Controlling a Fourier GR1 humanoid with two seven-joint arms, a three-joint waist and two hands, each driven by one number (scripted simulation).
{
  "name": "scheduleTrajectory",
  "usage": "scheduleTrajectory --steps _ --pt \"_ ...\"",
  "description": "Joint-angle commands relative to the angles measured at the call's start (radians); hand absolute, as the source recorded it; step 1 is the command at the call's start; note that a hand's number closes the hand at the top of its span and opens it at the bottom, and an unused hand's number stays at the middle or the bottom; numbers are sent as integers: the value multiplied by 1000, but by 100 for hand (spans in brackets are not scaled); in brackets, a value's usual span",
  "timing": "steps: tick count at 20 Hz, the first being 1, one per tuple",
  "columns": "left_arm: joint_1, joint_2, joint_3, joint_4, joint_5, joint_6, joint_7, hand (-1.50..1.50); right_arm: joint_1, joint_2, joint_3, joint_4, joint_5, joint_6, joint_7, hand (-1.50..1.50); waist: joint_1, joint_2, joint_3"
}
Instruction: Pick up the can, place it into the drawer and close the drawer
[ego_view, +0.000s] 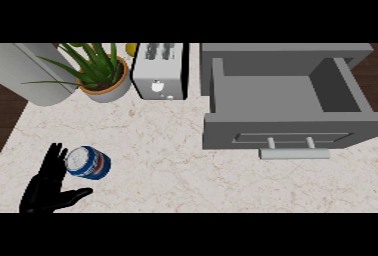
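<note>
Resting open beside the can (88, 162), left hand (46, 192).
Fingers straight, thumb spread; drawer (284, 134) stands open well apart.

Marble counter (170, 160): can (88, 162), toaster (157, 71), plant (103, 75).

Even, bright light; soft shadow inside drawer (284, 92) and under its handle (294, 153); no glare.

No text can be read anywhere. The can (88, 162) bears a blue, white and red label, but its letters are too blurred to tell.
</note>
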Motion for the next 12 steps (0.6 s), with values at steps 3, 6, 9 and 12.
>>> scheduleTrajectory --steps 3,6,9,12 --pt "-54 2 -12 169 0 -26 -97 -150 -4 42 -4 -42 -4 -2 35 -150 0 0 0" --pt "-130 -13 -12 260 -7 3 -134 -150 104 84 23 -79 -20 28 -26 -150 -8 0 0" --pt "-184 10 7 270 52 -10 -62 -150 -9 23 -31 11 -3 25 8 -150 -1 0 0" --pt "-207 3 -2 307 54 -13 -105 150 23 62 18 -119 -21 -19 108 -150 -2 1 0"
